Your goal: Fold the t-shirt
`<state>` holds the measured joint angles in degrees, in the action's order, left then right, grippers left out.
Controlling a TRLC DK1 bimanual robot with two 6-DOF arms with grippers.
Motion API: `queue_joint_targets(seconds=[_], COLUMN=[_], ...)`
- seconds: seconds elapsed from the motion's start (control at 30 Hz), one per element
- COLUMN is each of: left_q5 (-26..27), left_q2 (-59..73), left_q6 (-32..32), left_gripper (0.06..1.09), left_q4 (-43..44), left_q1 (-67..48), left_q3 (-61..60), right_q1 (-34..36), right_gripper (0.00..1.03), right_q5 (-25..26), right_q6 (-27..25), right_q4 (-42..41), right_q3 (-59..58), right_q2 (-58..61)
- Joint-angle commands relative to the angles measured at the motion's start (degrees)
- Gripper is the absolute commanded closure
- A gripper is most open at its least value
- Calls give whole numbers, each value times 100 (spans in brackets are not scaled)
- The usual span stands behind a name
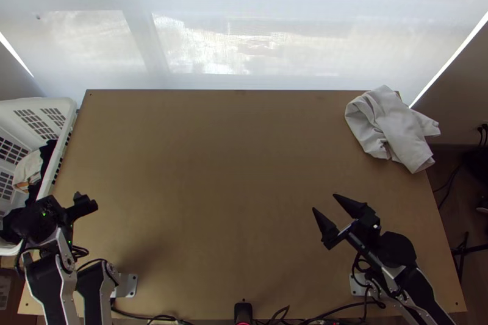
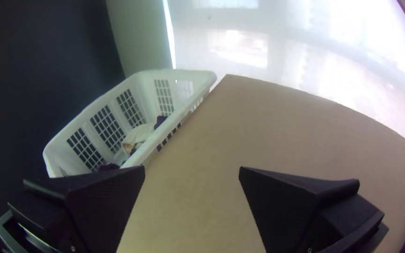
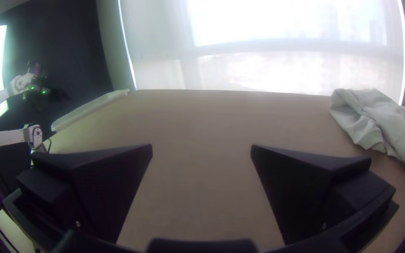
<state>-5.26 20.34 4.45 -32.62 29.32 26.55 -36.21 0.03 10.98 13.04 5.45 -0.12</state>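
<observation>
At two o'clock on the bench (image 1: 244, 160), seen from above, the pale t-shirt (image 1: 390, 127) is bunched, partly over the edge. The jaws of both the left gripper (image 2: 191, 167) and the right gripper (image 3: 201, 145) are parted and empty. The heap should be pinched shallowly at its seven o'clock side, lifted just clear and drawn to mid-bench, then shaken out before any fold is attempted. Its long axis is laid roughly eleven to five; where the collar points cannot be told.
</observation>
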Motion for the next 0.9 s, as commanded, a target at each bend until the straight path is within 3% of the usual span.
queue_joint_targets(seconds=[0.0, 0.1, 0.27, 0.33, 0.4, 0.57, 0.63, 0.67, 0.8, 0.87], left_q5=[-257, -160, 253, 288, 350, 543, 552, 552, 552, 543], left_q2=[1833, 2879, 3521, 3530, 3530, 4031, 4154, 4145, 4119, 4101], left_q6=[-752, -1113, -2018, -2317, -2317, -1983, -1965, -1974, -1983, -1983], left_gripper=[11, 11, 10, 10, 10, 10, 10, 10, 10, 10], left_q4=[-1106, -1888, -2372, -2416, -2424, -2811, -2996, -3004, -3180, -3294], left_q1=[337, 381, 311, 214, 135, 241, 329, 337, 346, 443], left_q3=[1239, 1969, 2874, 3225, 3524, 4412, 4755, 4860, 5115, 5247], right_q1=[-581, -255, 202, 333, 492, 641, 659, 703, 729, 791], right_gripper=[5, 5, 5, 13, 16, 15, 13, 5, 5, 5], right_q5=[322, 1087, 1183, 1192, 1271, 1271, 1333, 1473, 1807, 1816], right_q6=[79, 132, -307, -694, -1019, -1037, -1037, -1028, -975, -703], right_q4=[-117, -363, -1163, -1559, -1682, -1664, -1770, -1831, -1787, -1427], right_q3=[0, -9, 8, 26, 140, 439, 659, 791, 1362, 1793], right_q2=[-6, 12, 3, 91, 320, 548, 759, 979, 1928, 2543])
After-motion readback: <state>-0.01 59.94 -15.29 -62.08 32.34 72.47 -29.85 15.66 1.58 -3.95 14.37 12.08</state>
